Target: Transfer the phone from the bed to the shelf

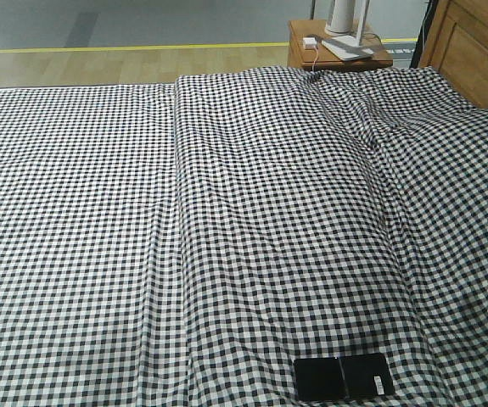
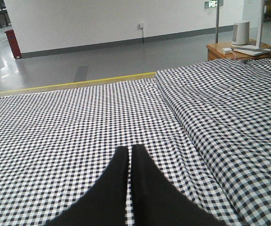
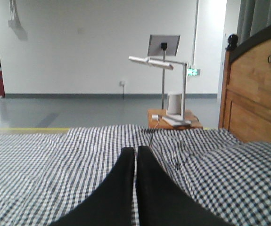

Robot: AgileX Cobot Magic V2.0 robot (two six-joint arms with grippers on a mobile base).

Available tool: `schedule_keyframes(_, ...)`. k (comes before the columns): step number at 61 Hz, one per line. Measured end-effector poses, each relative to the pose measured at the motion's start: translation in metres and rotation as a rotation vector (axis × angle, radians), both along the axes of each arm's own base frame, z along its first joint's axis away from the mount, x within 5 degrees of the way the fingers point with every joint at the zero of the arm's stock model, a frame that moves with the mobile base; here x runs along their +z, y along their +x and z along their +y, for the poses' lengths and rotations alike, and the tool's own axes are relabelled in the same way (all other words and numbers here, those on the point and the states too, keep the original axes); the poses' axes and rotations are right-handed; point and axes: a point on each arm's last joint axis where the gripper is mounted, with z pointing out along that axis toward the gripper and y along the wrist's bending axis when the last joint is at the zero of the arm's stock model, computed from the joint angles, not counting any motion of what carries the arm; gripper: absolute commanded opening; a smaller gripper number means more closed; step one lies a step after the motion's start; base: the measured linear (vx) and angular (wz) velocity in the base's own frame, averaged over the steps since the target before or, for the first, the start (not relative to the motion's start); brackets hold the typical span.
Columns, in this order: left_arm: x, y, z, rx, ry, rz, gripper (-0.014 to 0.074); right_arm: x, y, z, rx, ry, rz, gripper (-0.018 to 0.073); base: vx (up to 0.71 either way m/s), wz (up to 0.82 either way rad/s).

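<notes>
The phone lies flat on the bed, at the near edge and right of centre in the front view. It is a glossy black slab with a crease across its middle and a small white sticker near its right end. Nothing touches it, and no gripper appears in that view.

The black-and-white checked sheet spreads around it, with a long fold running from near to far left of the phone and a raised, rumpled area to the right. The wooden headboard stands at the far right. Just left of it, beyond the bed's far edge, is a small brown bedside table carrying a white stand base and a white cylinder. A yellow line crosses the floor beyond the bed.

The left gripper hangs over the sheet with its black fingers pressed together, only a hairline slit between them, holding nothing. The right gripper looks the same, closed and empty, pointing toward the bedside table.
</notes>
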Motion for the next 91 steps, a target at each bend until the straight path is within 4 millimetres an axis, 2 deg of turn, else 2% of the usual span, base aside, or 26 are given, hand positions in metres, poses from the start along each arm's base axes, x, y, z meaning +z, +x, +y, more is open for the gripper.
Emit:
schedule_keyframes(11,0.000,0.000,0.000,0.000,0.000,0.000,0.0001,0.016,-0.003,-0.001,-0.009,0.009,-0.181,-0.0006,0.00,0.00)
schedule_keyframes(17,0.000,0.000,0.000,0.000,0.000,0.000,0.0001,0.032,-0.007,-0.001,-0.010,0.012,-0.246,-0.0006,0.00,0.00)
schedule_keyframes(34,0.000,0.000,0.000,0.000,0.000,0.000,0.0001,0.130,-0.045,-0.003,-0.014,0.008,-0.500,-0.0006,0.00,0.00)
schedule_keyframes(45,0.000,0.000,0.000,0.000,0.000,0.000,0.0001,0.179,-0.047,-0.002,-0.002,-0.001,-0.397,-0.0006,0.00,0.00)
schedule_keyframes(56,0.000,0.000,0.000,0.000,0.000,0.000,0.0001,0.211,-0.019,0.000,0.010,-0.014,-0.174,-0.0006,0.00,0.00)
schedule_keyframes(65,0.000,0.000,0.000,0.000,0.000,0.000,0.0001,0.207,0.019,0.003,0.018,-0.025,0.046,-0.0003,0.00,0.00)
schedule_keyframes(78,0.000,0.000,0.000,0.000,0.000,0.000,0.0001,0.169,0.073,0.006,0.032,-0.043,0.440,0.0020,0.00,0.00)
schedule_keyframes(86,0.000,0.000,0.000,0.000,0.000,0.000,0.0001,0.147,0.094,0.007,0.039,-0.050,0.636,0.0095,0.00,0.00)
schedule_keyframes(91,0.000,0.000,0.000,0.000,0.000,0.000,0.0001,0.135,0.106,0.008,0.042,-0.054,0.735,0.0188,0.00,0.00)
